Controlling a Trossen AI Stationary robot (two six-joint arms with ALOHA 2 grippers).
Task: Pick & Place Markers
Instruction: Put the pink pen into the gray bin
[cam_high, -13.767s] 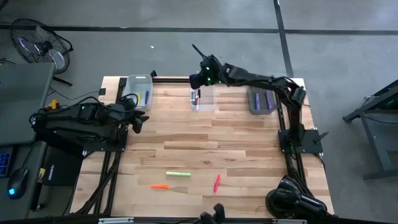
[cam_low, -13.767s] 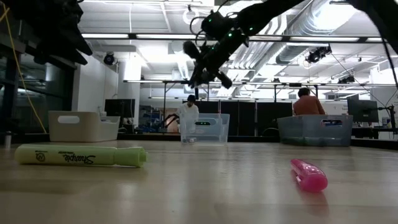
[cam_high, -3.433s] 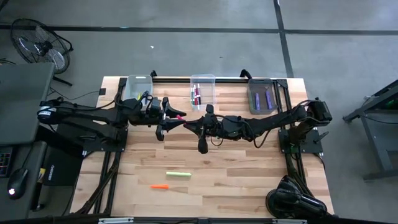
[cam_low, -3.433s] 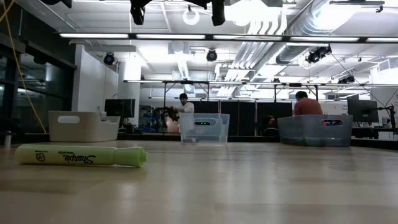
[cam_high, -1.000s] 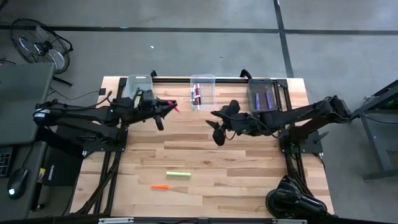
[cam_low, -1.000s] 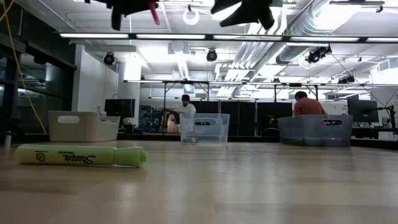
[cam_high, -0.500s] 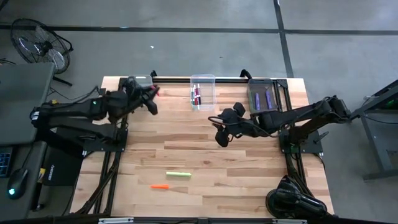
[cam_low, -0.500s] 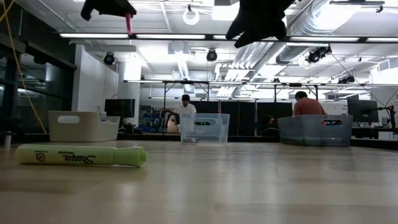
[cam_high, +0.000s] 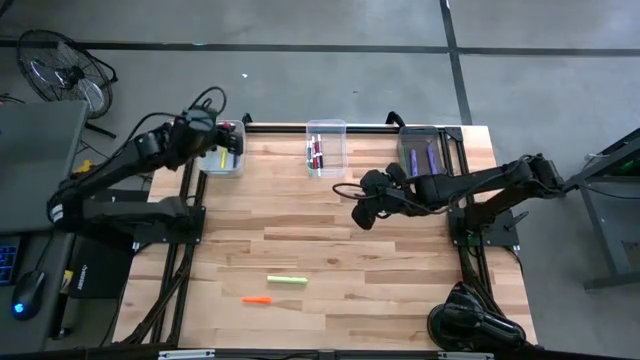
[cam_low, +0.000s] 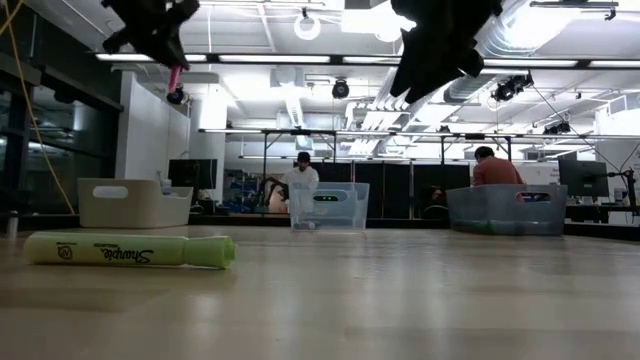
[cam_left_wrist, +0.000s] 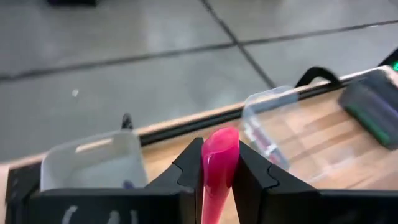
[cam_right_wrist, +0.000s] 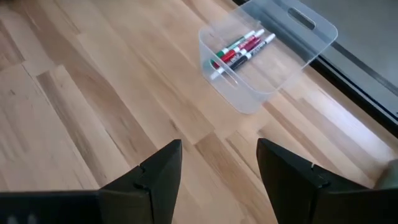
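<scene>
My left gripper (cam_high: 233, 133) hangs high over the beige bin (cam_high: 222, 152) at the table's far left corner, shut on a pink marker (cam_left_wrist: 219, 163). The marker also shows as a pink tip (cam_low: 175, 76) below the gripper in the low view. A yellow marker (cam_high: 224, 158) lies in that bin. My right gripper (cam_high: 362, 207) is open and empty, raised above the table's middle right. A light green marker (cam_high: 286, 281) and an orange marker (cam_high: 256, 299) lie flat on the wood near the front. My left gripper pinches the pink marker's shaft (cam_left_wrist: 217, 180) between its two fingers (cam_left_wrist: 189, 171). The marker lies along the fingers, and its rounded end (cam_left_wrist: 221, 142) sticks out past the fingertips. The marker is lifted clear, slanting downward above the bin.
A clear middle bin (cam_high: 326, 148) at the far edge holds green, red and black-and-white markers (cam_right_wrist: 239, 50). A grey bin (cam_high: 422, 158) at the far right holds purple markers. A black frame runs along the table's far edge and sides. Bare wood lies between the arms.
My left gripper has swung toward the table's far left corner with the pink marker, from beside the left bin to above it, and has turned. The marker stays held and clear. My right gripper has tipped downward and opened.
</scene>
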